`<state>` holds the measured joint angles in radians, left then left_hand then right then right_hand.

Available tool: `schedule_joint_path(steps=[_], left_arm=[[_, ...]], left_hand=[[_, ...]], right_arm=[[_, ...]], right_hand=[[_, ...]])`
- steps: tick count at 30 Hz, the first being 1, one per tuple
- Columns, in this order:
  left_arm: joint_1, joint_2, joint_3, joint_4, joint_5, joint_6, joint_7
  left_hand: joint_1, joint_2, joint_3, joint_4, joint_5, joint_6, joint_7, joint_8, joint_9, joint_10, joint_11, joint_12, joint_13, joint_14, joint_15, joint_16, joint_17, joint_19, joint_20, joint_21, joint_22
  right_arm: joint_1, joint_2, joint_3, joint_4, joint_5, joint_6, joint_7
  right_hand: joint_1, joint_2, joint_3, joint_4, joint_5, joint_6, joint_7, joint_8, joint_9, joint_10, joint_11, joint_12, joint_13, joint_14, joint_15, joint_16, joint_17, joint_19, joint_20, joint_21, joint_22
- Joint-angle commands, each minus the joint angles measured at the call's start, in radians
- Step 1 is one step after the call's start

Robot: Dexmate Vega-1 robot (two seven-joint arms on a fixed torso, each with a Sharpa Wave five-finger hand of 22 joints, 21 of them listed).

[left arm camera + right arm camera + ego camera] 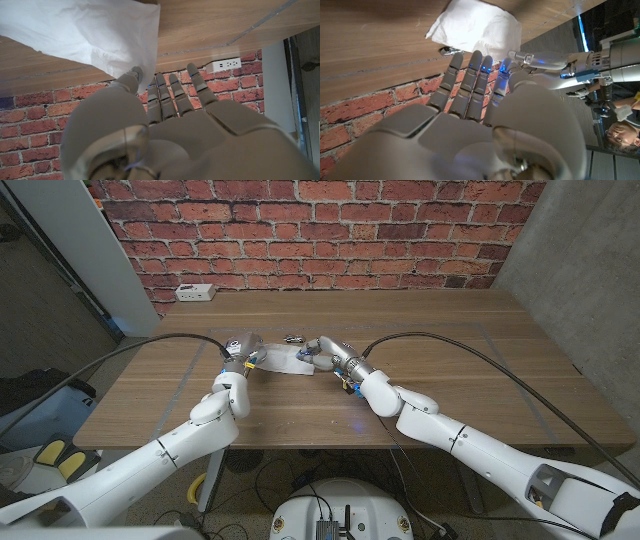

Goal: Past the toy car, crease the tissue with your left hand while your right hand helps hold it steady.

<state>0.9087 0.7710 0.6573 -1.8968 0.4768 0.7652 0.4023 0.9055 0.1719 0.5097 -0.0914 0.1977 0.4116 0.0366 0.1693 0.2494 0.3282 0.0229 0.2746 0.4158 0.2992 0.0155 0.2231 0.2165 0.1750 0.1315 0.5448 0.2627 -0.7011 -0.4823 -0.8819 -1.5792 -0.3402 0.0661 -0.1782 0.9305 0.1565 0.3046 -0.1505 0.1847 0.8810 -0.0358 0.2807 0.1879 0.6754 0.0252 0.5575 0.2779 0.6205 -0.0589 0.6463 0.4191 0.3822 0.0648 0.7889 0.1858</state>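
A white power strip (195, 292) lies at the far left corner of the wooden table (450, 340), a pale rectangular block against the rough red brick wall (330, 220). The table top is smooth plank wood with a faint taped outline.

The left hand (238, 350), smooth grey plastic with jointed fingers, sits at the tissue's left edge, toward the middle of the table. In the left wrist view its fingers (170, 95) reach out straight and close side by side, while the thumb tip meets the hanging corner of the tissue (85, 35); whether it pinches the paper or merely touches it, I cannot tell.

The tissue (283, 360) is a soft, white, crumpled sheet, roughly rectangular, lying between the two hands. Just beyond its far edge stands the toy car (294, 339), small and dark with a metallic glint.

The right hand (322, 352) rests at the tissue's right edge. In the right wrist view its fingers (470, 85) extend slightly spread toward the paper, thumb and index finger pinching its edge.
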Motion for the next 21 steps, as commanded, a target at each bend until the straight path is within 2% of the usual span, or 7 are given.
schedule_joint_path(steps=[1,3,6,14,16,19,21], left_arm=[[0.002,-0.01,0.014,0.012,0.028,-0.02,0.076],[0.015,-0.013,0.007,0.018,0.037,-0.047,0.121],[0.03,-0.011,0.001,0.029,0.06,-0.089,0.184],[0.066,0.035,-0.034,0.018,0.045,-0.192,0.188],[0.081,0.057,-0.055,0.018,0.01,-0.254,0.176],[0.111,0.077,-0.101,0.038,-0.069,-0.397,0.188],[0.124,0.082,-0.112,0.045,-0.068,-0.44,0.21]], left_hand=[[-0.045,-0.002,-0.016,0.018,-0.009,-0.15,-0.014,-0.006,-0.024,-0.088,0.026,-0.049,-0.019,-0.069,0.026,-0.018,0.005,-0.06,0.018,-0.003,-0.002],[-0.071,-0.005,-0.028,0.032,-0.012,-0.192,-0.017,-0.004,-0.032,-0.123,0.028,-0.065,-0.026,-0.099,0.034,-0.025,0.006,-0.091,0.027,-0.012,-0.006],[-0.113,-0.011,-0.045,0.05,-0.016,-0.262,-0.053,-0.001,-0.046,-0.179,0.033,-0.082,-0.041,-0.168,0.039,-0.04,0.002,-0.138,0.034,-0.028,-0.014],[-0.158,-0.019,-0.061,0.069,-0.018,-0.226,-0.096,0.022,-0.055,-0.151,0.002,-0.066,-0.058,-0.165,0.006,-0.028,-0.005,-0.153,0.031,-0.032,-0.023],[-0.236,-0.039,-0.103,0.104,-0.028,-0.249,-0.114,0.014,-0.06,-0.176,-0.011,-0.074,-0.075,-0.195,-0.007,-0.033,-0.012,-0.19,0.035,-0.047,-0.032],[-0.329,-0.046,-0.146,0.151,-0.027,-0.301,-0.125,0.006,-0.064,-0.219,0.004,-0.082,-0.095,-0.253,0.011,-0.042,-0.017,-0.255,0.035,-0.075,-0.04],[-0.38,-0.063,-0.173,0.166,-0.024,-0.345,-0.134,0.003,-0.067,-0.264,0.002,-0.087,-0.112,-0.292,0.028,-0.043,-0.021,-0.313,0.06,-0.101,-0.046]], right_arm=[[0.015,-0.006,0.002,-0.011,-0.013,-0.022,0.092],[0.014,-0.006,0.004,-0.008,-0.016,-0.018,0.086],[0.012,-0.004,0.005,-0.006,-0.021,-0.016,0.08],[0.01,0.003,0.01,0.005,-0.019,0.0,0.07],[0.011,0.005,0.011,0.007,-0.018,0.001,0.071],[0.012,0.007,0.011,0.008,-0.016,0.001,0.075],[0.012,0.007,0.01,0.005,-0.021,-0.006,0.077]], right_hand=[[-0.009,-0.016,0.024,0.0,-0.003,-0.025,0.002,-0.028,0.001,-0.045,-0.003,-0.034,-0.016,-0.062,-0.053,-0.058,-0.019,-0.017,0.008,0.007,0.003],[-0.015,-0.017,0.03,0.001,-0.004,-0.043,0.004,-0.041,0.001,-0.066,-0.007,-0.049,-0.022,-0.081,-0.047,-0.079,-0.026,-0.027,0.012,0.006,0.002],[-0.022,-0.022,0.036,0.002,-0.005,-0.058,0.001,-0.052,0.002,-0.093,-0.009,-0.068,-0.029,-0.111,-0.043,-0.104,-0.033,-0.04,0.014,0.003,0.002],[-0.042,-0.036,0.055,0.002,-0.006,-0.143,-0.021,-0.09,0.006,-0.198,-0.026,-0.142,-0.049,-0.214,-0.047,-0.19,-0.069,-0.088,0.003,-0.01,-0.002],[-0.048,-0.036,0.059,0.003,-0.005,-0.176,-0.023,-0.098,0.006,-0.224,-0.03,-0.161,-0.053,-0.241,-0.045,-0.211,-0.079,-0.109,-0.001,-0.018,-0.003],[-0.055,-0.029,0.064,0.008,-0.004,-0.202,-0.029,-0.102,0.006,-0.244,-0.032,-0.176,-0.056,-0.259,-0.042,-0.225,-0.086,-0.117,-0.003,-0.023,-0.004],[-0.062,-0.028,0.064,0.012,-0.005,-0.214,-0.029,-0.104,0.006,-0.247,-0.033,-0.18,-0.057,-0.26,-0.04,-0.227,-0.088,-0.121,0.0,-0.025,-0.005]])
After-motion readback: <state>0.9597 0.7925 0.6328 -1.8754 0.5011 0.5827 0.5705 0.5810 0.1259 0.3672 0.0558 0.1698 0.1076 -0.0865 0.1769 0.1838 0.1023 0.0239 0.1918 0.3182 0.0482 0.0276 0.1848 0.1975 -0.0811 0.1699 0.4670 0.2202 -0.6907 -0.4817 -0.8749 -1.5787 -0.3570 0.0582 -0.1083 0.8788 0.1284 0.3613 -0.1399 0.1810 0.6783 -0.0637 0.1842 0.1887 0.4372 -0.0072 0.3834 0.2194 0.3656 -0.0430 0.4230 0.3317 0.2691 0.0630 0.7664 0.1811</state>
